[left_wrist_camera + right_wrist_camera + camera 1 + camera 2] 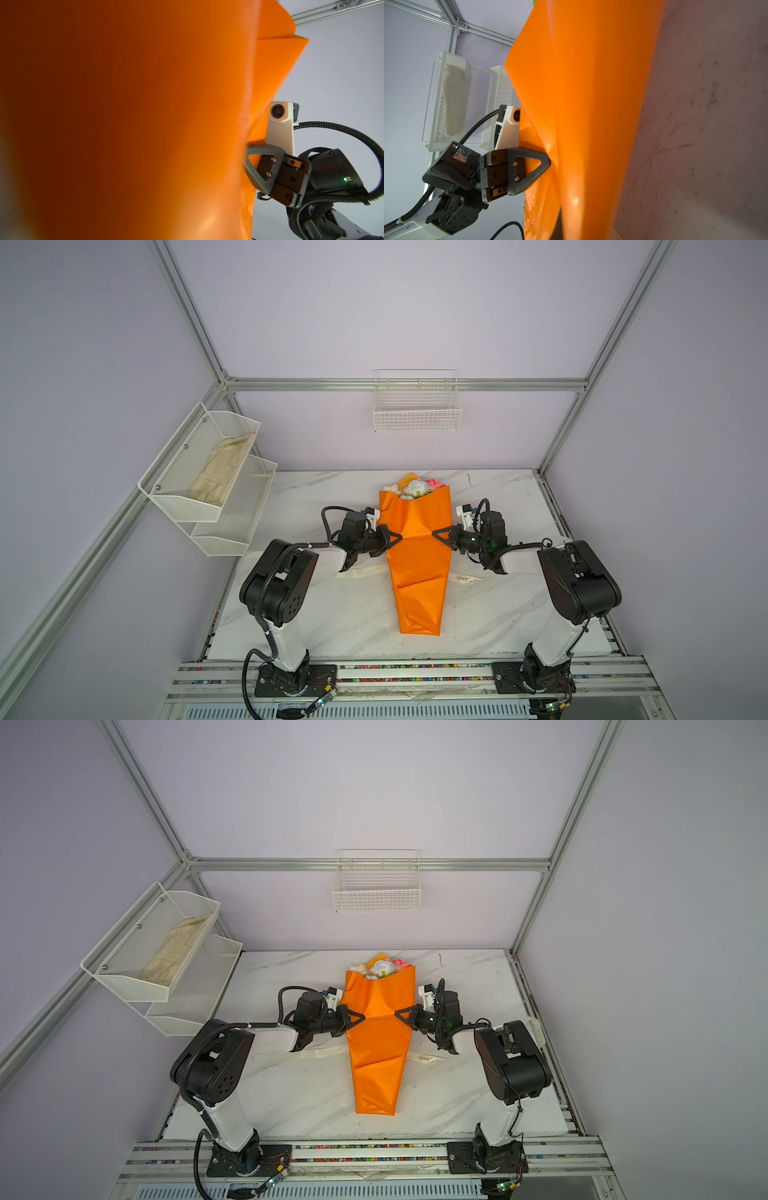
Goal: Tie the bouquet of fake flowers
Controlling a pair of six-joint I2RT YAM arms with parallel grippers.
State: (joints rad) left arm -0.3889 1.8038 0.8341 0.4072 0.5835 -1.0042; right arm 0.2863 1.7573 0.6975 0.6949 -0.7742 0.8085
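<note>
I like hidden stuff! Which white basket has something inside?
The upper mesh basket on the left wall holds a beige cloth; the lower basket and wire basket look bare.

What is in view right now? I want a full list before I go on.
bouquet: one, orange paper wrap with white, cream and pink flowers at the far end, lying mid-table
ribbon: one, cream, flat on the table, showing on both sides of the bouquet
table: one, white marble
shelf: one, white mesh, two tiers, on the left wall
cloth: one, beige, in the shelf's upper tier
basket: one, white wire, on the back wall
left gripper: one, black, shut, tip against the bouquet's left side
right gripper: one, black, shut, tip against the bouquet's right side
</note>
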